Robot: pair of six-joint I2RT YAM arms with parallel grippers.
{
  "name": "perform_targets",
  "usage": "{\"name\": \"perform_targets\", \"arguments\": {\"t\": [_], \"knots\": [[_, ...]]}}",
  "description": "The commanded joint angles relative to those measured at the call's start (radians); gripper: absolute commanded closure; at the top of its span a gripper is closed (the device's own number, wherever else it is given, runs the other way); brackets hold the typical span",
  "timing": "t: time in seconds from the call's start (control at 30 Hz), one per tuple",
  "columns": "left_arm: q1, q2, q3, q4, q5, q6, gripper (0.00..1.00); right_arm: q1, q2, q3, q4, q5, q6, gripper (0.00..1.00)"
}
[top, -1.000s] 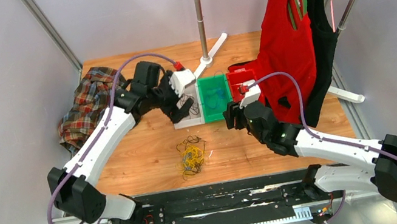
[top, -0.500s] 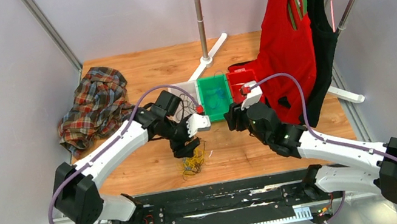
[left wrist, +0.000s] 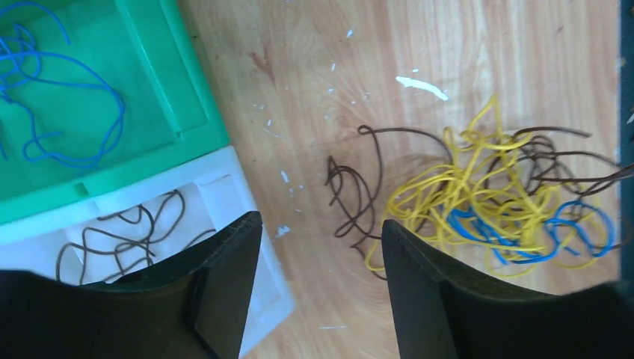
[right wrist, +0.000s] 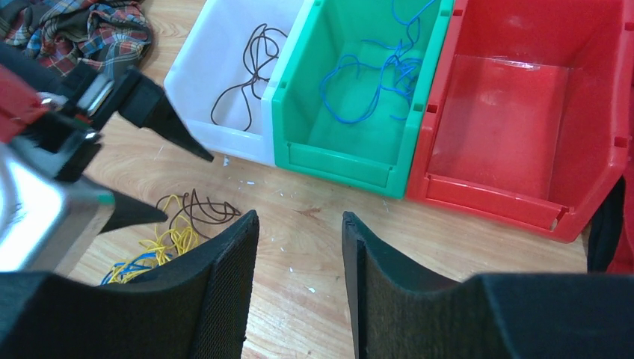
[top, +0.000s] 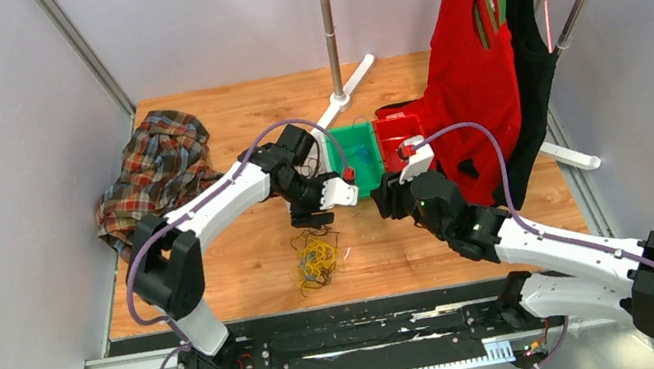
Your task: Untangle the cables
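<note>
Two sets of fingers, both apart and empty. My left fingers (left wrist: 224,284) hover nearest the cables (left wrist: 493,202), a tangle on the worktop (left wrist: 448,45) lying just beyond one finger, its brown loop (left wrist: 351,194) straying between the tips. My right fingers (right wrist: 217,292) sit farther off.

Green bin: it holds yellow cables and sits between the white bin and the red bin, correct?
No. The green bin holds blue cables, not yellow, as the right wrist view shows. It does sit between the white bin and the red bin.
</note>
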Motion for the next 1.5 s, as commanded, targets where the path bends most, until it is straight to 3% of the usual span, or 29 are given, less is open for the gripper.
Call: {"name": "perform_targets", "arguments": {"t": [0.0, 0.17, 0.57, 0.77, 0.9, 0.97, 1.2, 1.47], "knots": [[0.031, 0.079, 0.043, -0.067, 0.059, 0.191, 0.36, -0.016, -0.019, -0.012, -0.028, -0.005, 0.008, 0.55], [0.030, 0.102, 0.007, -0.059, 0.082, 0.279, 0.40, -0.016, -0.027, -0.023, -0.025, 0.011, 0.013, 0.56], [0.014, 0.090, -0.126, 0.107, 0.050, 0.274, 0.63, -0.016, -0.033, -0.020, -0.019, 0.033, 0.024, 0.61], [0.012, 0.039, -0.106, 0.149, 0.035, 0.161, 0.92, -0.016, -0.058, -0.023, -0.028, 0.031, 0.027, 0.66], [0.013, -0.038, -0.040, 0.089, -0.037, 0.085, 0.99, -0.016, -0.066, -0.023, -0.014, 0.009, 0.025, 0.66], [0.015, -0.090, -0.002, 0.022, -0.042, 0.068, 0.99, -0.015, -0.063, -0.018, 0.005, -0.020, 0.021, 0.63], [0.014, -0.279, 0.090, -0.087, -0.015, -0.081, 0.99, 0.006, -0.045, 0.021, 0.102, -0.190, 0.007, 0.34], [0.013, -0.397, 0.224, -0.174, 0.048, -0.230, 0.99, 0.176, 0.048, 0.126, 0.204, -0.149, -0.093, 0.29]]}}
